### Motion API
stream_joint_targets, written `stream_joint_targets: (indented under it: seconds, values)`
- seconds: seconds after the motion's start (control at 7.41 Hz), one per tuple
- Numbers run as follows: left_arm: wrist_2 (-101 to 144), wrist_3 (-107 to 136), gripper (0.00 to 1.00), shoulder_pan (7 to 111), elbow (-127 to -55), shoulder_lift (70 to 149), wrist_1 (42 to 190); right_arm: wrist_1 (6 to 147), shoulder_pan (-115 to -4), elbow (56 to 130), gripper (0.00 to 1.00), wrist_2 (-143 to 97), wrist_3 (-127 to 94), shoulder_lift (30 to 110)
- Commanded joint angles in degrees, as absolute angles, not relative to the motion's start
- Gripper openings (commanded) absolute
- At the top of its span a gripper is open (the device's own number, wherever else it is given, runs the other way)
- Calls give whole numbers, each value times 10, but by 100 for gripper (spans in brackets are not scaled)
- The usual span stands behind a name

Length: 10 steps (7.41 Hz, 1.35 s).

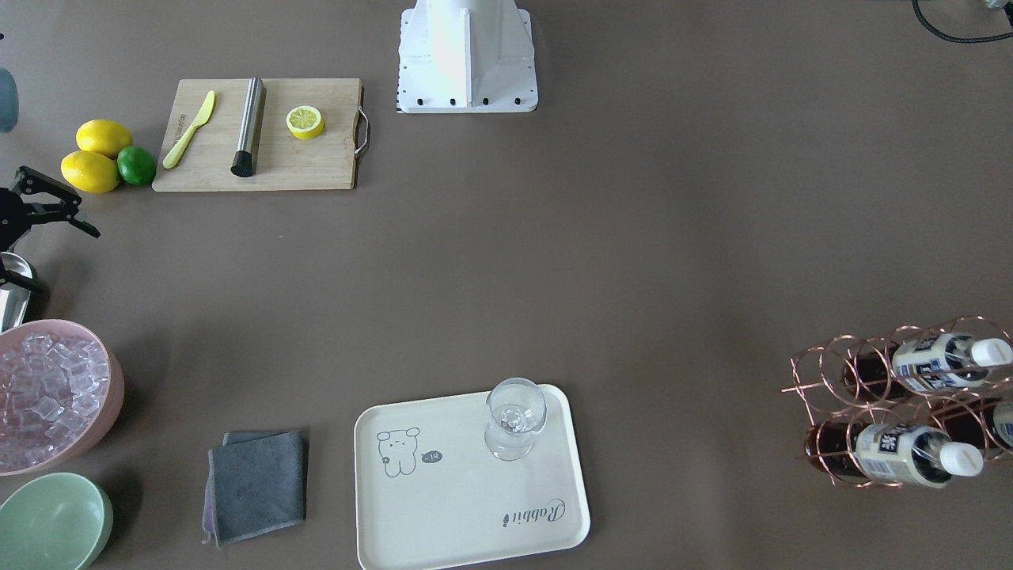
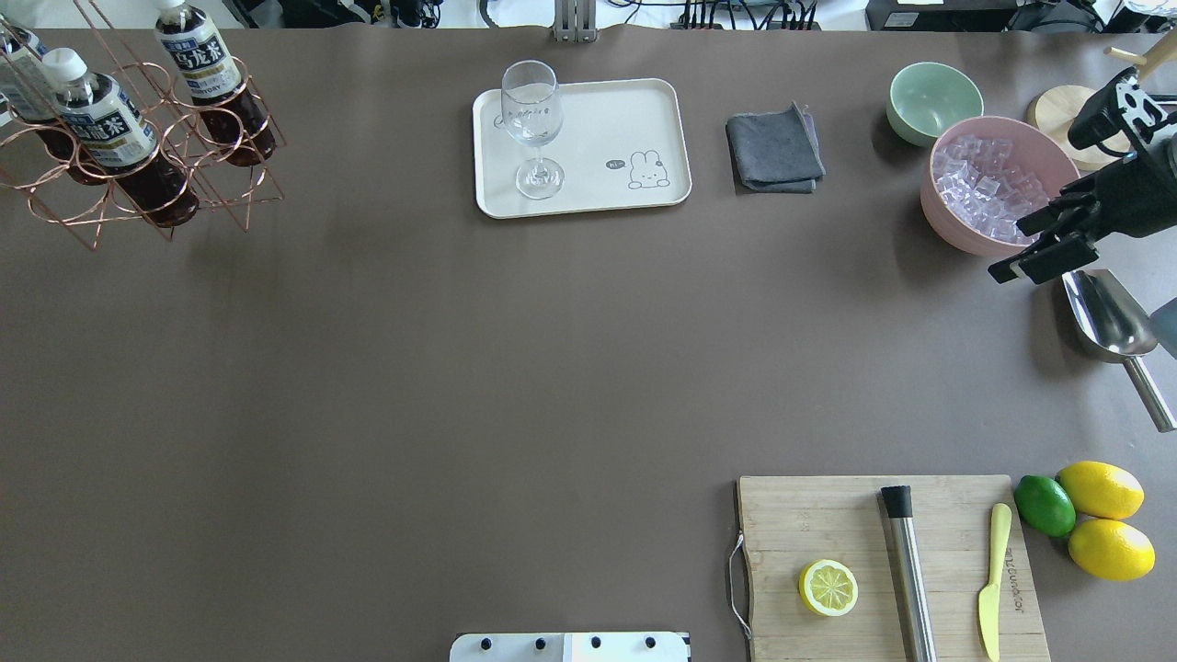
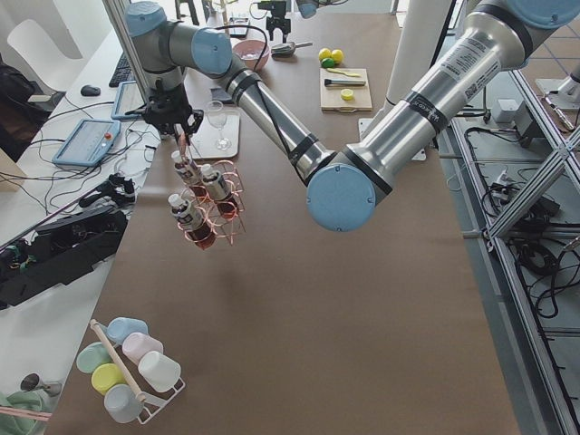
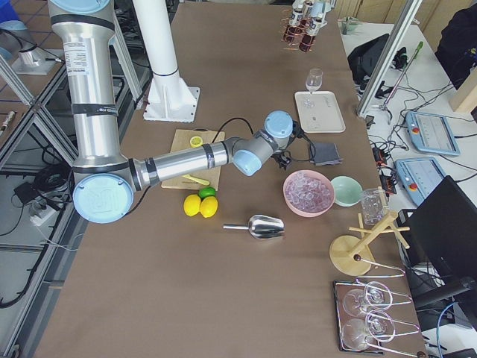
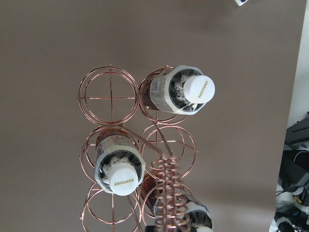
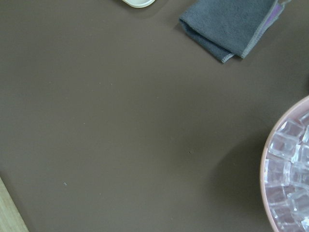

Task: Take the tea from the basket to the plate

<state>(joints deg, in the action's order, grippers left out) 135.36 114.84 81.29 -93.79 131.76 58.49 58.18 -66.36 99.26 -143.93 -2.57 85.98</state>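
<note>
The copper wire basket (image 1: 825,370) stands at the table's far left corner and holds three tea bottles with white caps: one (image 2: 108,124), a second (image 2: 210,72) and a third (image 2: 20,78) at the view's edge. My left gripper (image 3: 172,115) hangs right over the basket's tall handle (image 5: 167,193); its fingers show in no close view, so I cannot tell whether it is open or shut. The cream plate (image 2: 602,119) lies at the far middle with a wine glass (image 2: 531,124) standing on it. My right gripper (image 2: 1013,248) is open and empty beside the pink bowl.
A pink bowl of ice (image 2: 988,184), a green bowl (image 2: 933,99), a grey cloth (image 2: 774,149) and a metal scoop (image 2: 1108,317) are on the right. A cutting board (image 2: 947,515) with a lemon half, a muddler and a knife is near right, with lemons (image 2: 1103,515) beside it.
</note>
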Motion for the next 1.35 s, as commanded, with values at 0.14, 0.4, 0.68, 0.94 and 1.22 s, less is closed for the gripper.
stream_joint_targets:
  seconds: [0.14,0.4,0.68,0.94,1.22]
  values:
    - [1407,1221,0,746,-1118,1343,430,439,-653,988,98,-1434,-74,852]
    - [1407,1306,0,672,-1140,1406,394,387,-644,986,94,-1431,-113,850]
    - [1404,1335,0,632,-1161,1426,394,364,-630,990,94,-1389,-191,844]
    - [1347,1428,0,525,-1167,1463,412,249,-552,974,100,-1328,-192,839]
    - [1293,1505,0,466,-1163,1486,456,213,-528,971,99,-1297,-193,834]
